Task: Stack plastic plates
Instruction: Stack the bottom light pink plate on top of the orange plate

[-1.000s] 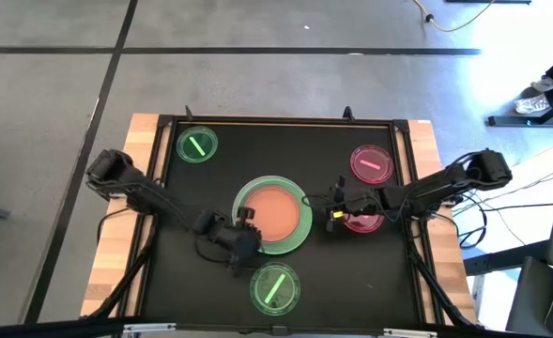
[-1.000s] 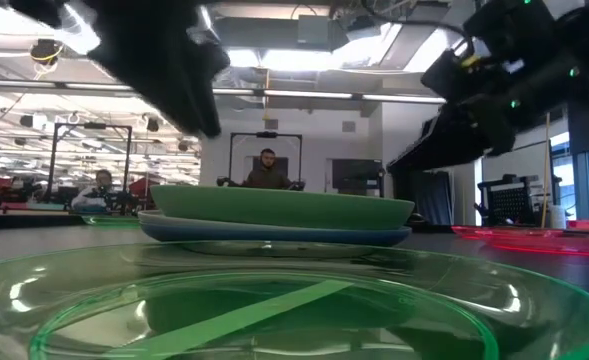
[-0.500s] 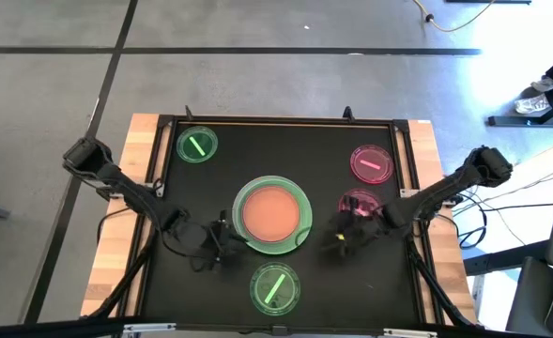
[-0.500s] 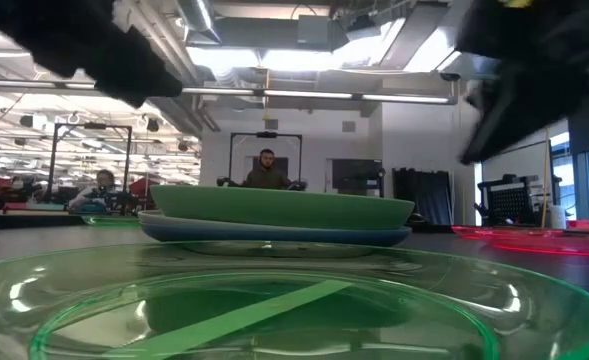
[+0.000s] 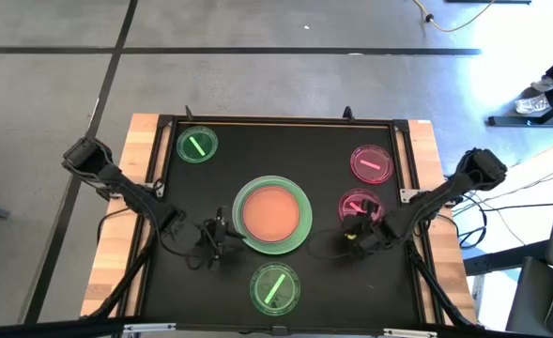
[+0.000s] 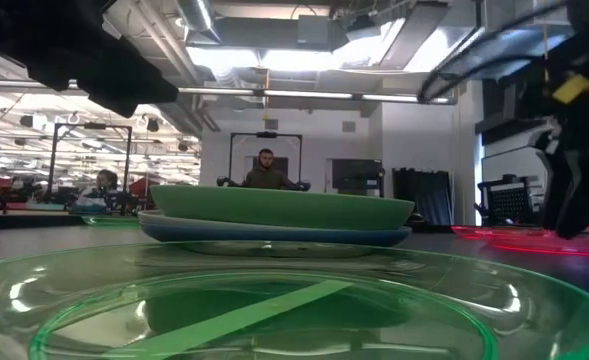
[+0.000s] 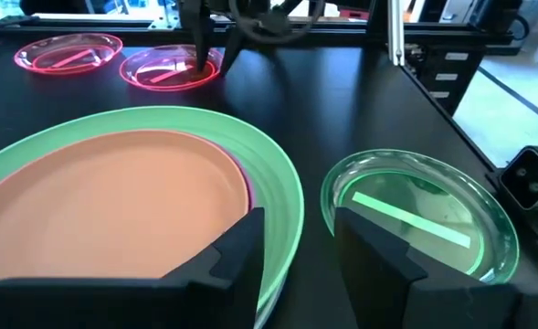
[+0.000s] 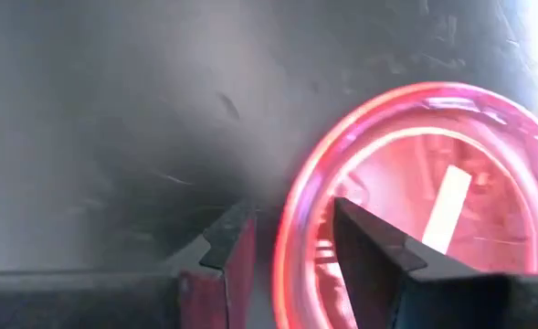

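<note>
A stack of plates (image 5: 273, 214) sits mid-table: an orange plate (image 7: 104, 210) on top, a large green one (image 7: 282, 196) under it, and a blue one (image 6: 274, 235) at the bottom. Two small green plates (image 5: 197, 145) (image 5: 275, 287) and two small pink plates (image 5: 371, 162) (image 5: 359, 205) lie flat apart from it. My left gripper (image 5: 218, 235) (image 7: 300, 256) is open, low by the stack's near-left rim, clear of it. My right gripper (image 5: 354, 232) (image 8: 291, 256) is open at the nearer pink plate's (image 8: 415, 210) near rim. My right gripper comes slanting down from the table's right at the nearer pink plate's near rim (image 8: 285, 228). One finger (image 8: 227, 247) stands outside the rim and the other (image 8: 369, 247) over the plate's inside. Whether either finger touches the plate, I cannot tell; the plate lies flat on the table.
The black mat is bounded by a raised black frame (image 5: 276, 120) with wooden margins at left and right. Bare mat lies between the stack and the small plates. People sit in the room beyond the table (image 6: 266, 168).
My left gripper has drawn back from the stack's near-left rim toward the table's left. My right gripper has moved from beside the stack's right rim toward the table's near-right and come down at the nearer pink plate's near rim. The plates have stayed in place.
</note>
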